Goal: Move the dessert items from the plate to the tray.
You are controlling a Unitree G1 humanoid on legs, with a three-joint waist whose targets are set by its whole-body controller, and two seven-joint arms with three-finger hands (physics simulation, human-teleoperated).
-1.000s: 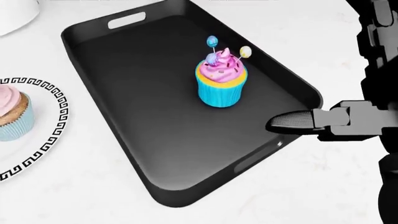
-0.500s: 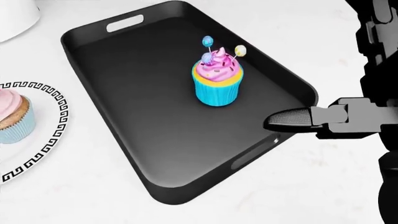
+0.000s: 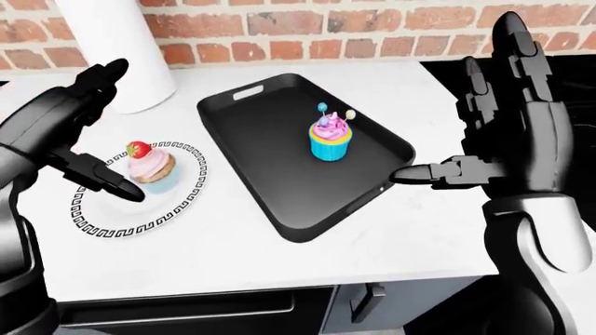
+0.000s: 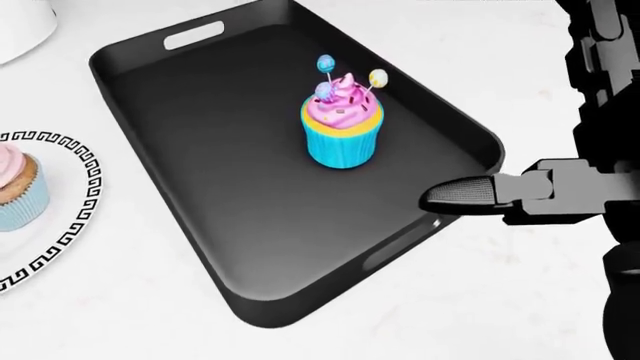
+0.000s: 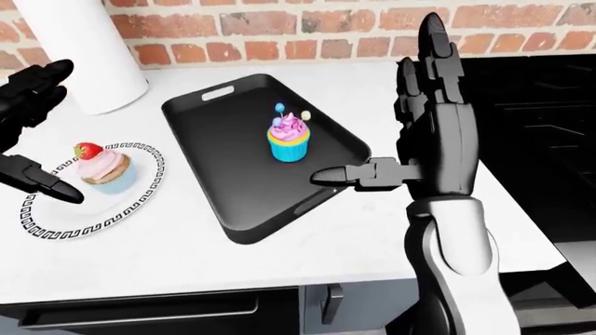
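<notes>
A blue-cased cupcake (image 3: 330,138) with pink frosting and small lollipop toppers stands upright inside the black tray (image 3: 270,153). Left of the tray lies a white plate (image 3: 121,220) with a black key-pattern rim. It carries a pink-frosted cupcake (image 3: 151,167) topped with a strawberry. My left hand (image 3: 123,132) is open just left of that cupcake, fingers above it and thumb low beside it, not touching. My right hand (image 3: 461,105) is raised and open at the tray's right side. Its thumb (image 4: 460,196) points at the tray's right rim.
A white cylinder (image 3: 117,49) stands at the top left against a brick wall (image 3: 307,21). A dark stove top (image 5: 531,91) adjoins the white counter (image 3: 233,258) on the right. The counter's edge and dark drawer fronts run along the bottom.
The whole head view has slid slightly left and up, so the camera moved. The tray's cupcake stands as before and my right thumb keeps its place by the rim.
</notes>
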